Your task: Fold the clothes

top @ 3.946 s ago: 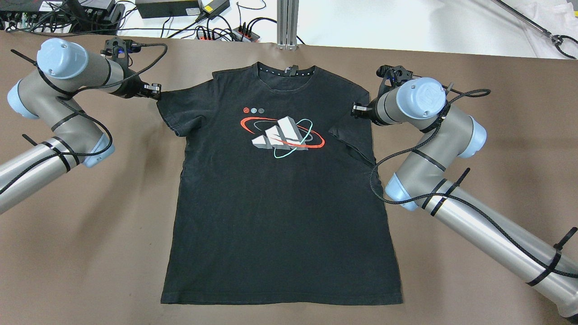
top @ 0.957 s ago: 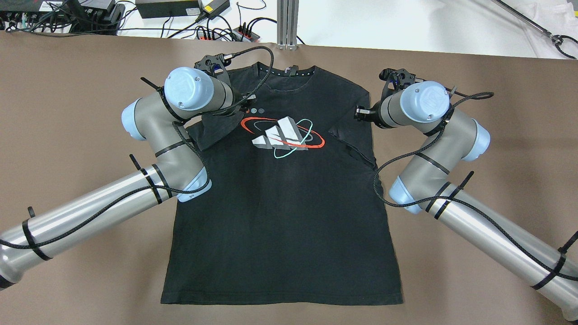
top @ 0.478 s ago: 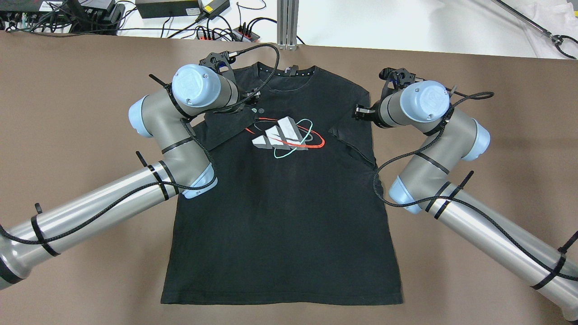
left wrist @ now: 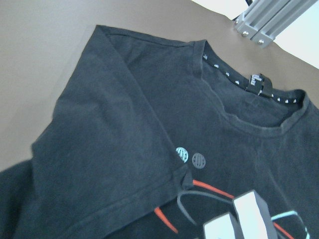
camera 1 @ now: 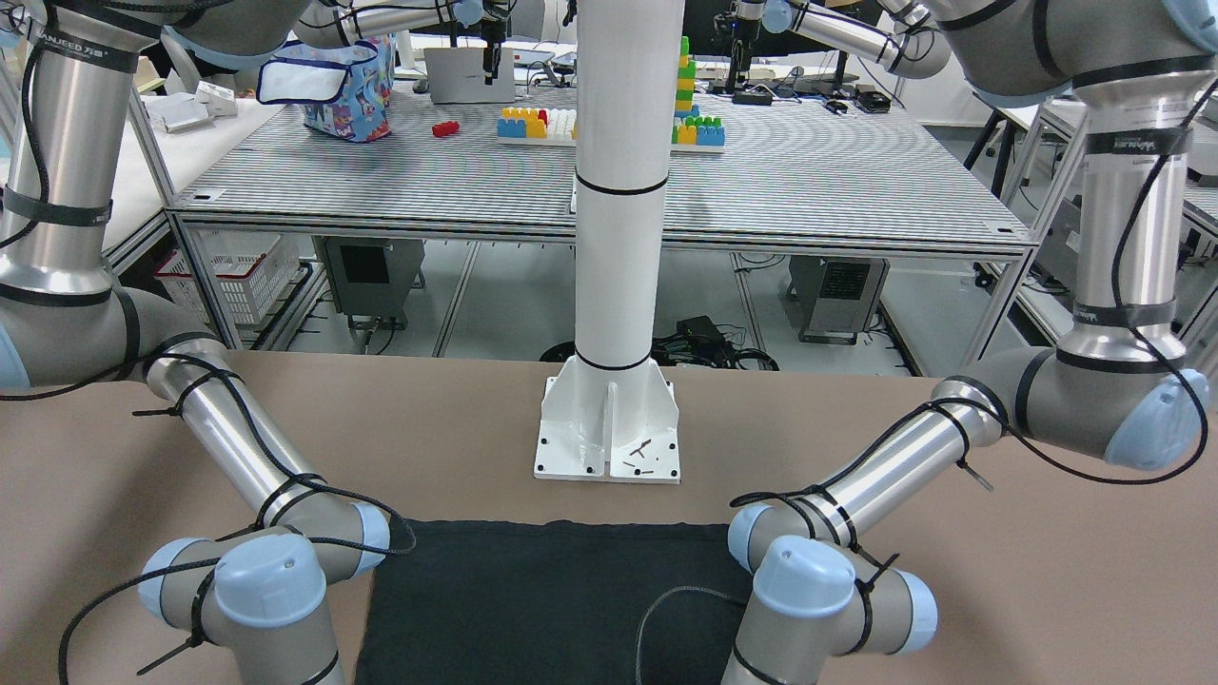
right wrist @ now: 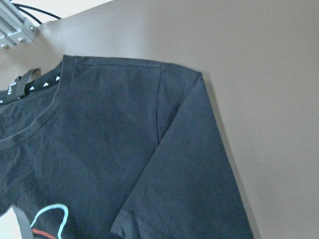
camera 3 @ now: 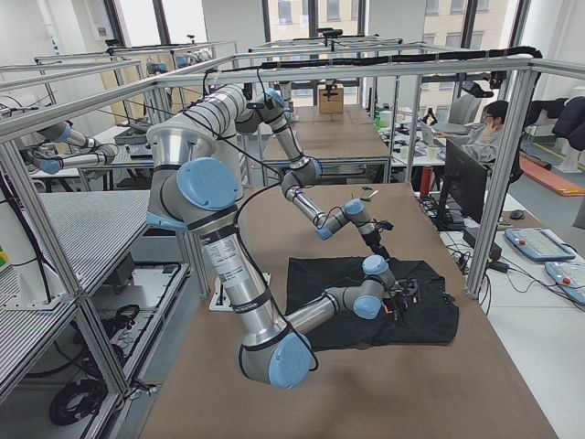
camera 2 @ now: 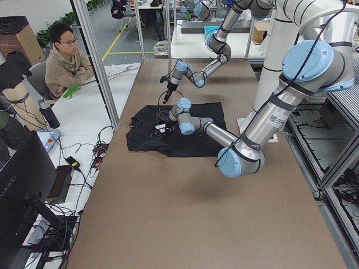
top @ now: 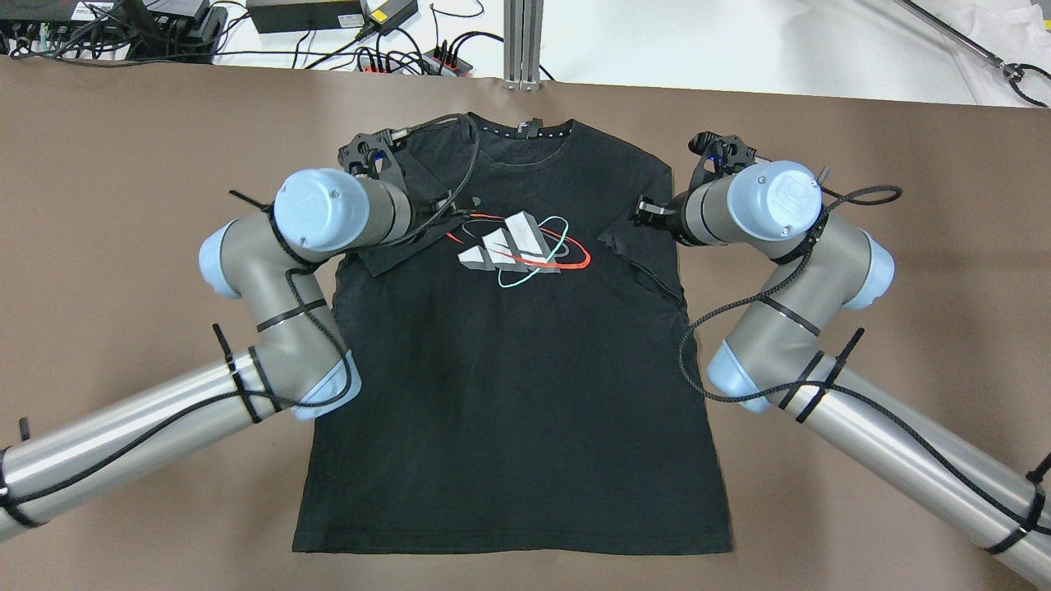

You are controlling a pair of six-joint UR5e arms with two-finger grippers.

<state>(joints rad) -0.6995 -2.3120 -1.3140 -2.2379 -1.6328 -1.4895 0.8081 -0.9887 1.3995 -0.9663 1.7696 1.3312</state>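
Folding sleeves inward on black T-shirt (top: 509,369), flat on table (top: 123,328), below both jaws; left gripper (top: 447,207), right gripper (top: 642,212) jaw state unclear. Lay sleeve flat, avoid bunching.

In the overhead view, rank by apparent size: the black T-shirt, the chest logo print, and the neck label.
1. Black T-shirt, by far the largest, covering the middle of the table.
2. Chest logo print, a small patch of the shirt's front.
3. Neck label, a tiny tab at the collar.
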